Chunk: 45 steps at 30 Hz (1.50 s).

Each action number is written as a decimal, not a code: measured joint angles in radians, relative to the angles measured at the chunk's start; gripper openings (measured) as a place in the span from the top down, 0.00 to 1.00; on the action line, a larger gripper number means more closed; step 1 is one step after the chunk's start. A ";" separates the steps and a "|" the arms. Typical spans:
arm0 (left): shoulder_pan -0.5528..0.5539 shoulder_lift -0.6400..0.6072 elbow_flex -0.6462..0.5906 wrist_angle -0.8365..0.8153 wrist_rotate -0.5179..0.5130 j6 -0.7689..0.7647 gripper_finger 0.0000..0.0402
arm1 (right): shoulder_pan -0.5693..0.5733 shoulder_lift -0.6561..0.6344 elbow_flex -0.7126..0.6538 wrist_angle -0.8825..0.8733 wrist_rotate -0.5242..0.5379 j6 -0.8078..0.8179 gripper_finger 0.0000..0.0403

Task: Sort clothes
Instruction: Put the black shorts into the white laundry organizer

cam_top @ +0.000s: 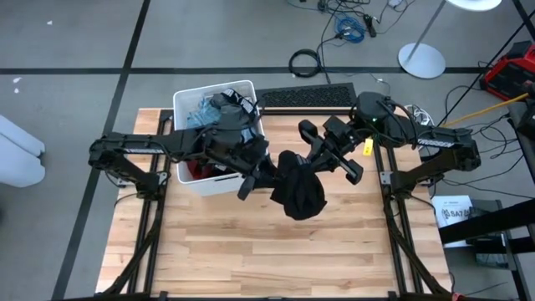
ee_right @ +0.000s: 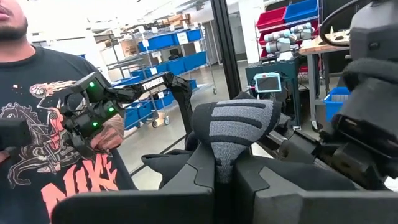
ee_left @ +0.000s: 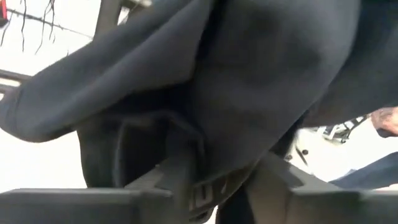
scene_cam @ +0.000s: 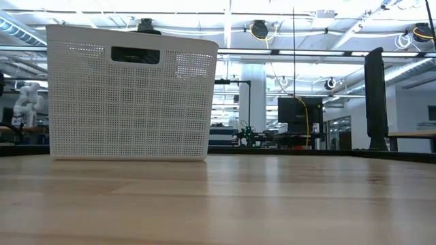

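A black garment [cam_top: 298,191] hangs bunched and limp at the middle of the high view, above the wooden worktop [cam_top: 251,251], held up between both arms. The right gripper [cam_top: 303,160] has its fingers pressed together, pinching the cloth's grey-striped edge. The left gripper [cam_top: 266,174] is buried in dark folds; its fingers stand partly open. Upper left of centre, the white bin [cam_top: 216,90] holds more clothes [cam_top: 219,113]. The right wrist view shows a person [ee_right: 43,124] beyond the table.
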<state>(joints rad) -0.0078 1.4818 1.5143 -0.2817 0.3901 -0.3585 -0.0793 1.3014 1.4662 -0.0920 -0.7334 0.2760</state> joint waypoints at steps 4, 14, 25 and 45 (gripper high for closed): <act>0.000 0.000 0.000 0.031 0.004 0.022 0.84 | -0.005 0.000 0.000 -0.001 0.001 -0.003 0.98; 0.015 -0.061 0.000 -0.019 -0.046 0.086 0.98 | -0.033 0.000 0.000 0.004 0.004 0.014 0.98; 0.042 -0.144 0.000 -0.022 -0.153 0.137 0.99 | -0.041 0.000 0.000 0.006 0.019 0.198 0.84; 0.041 -0.144 0.000 -0.054 -0.153 0.117 0.99 | -0.151 -0.003 0.000 0.033 -0.031 0.172 0.73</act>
<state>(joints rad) 0.0334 1.3380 1.5143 -0.3359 0.2367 -0.2420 -0.2302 1.2989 1.4666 -0.0588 -0.7643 0.4485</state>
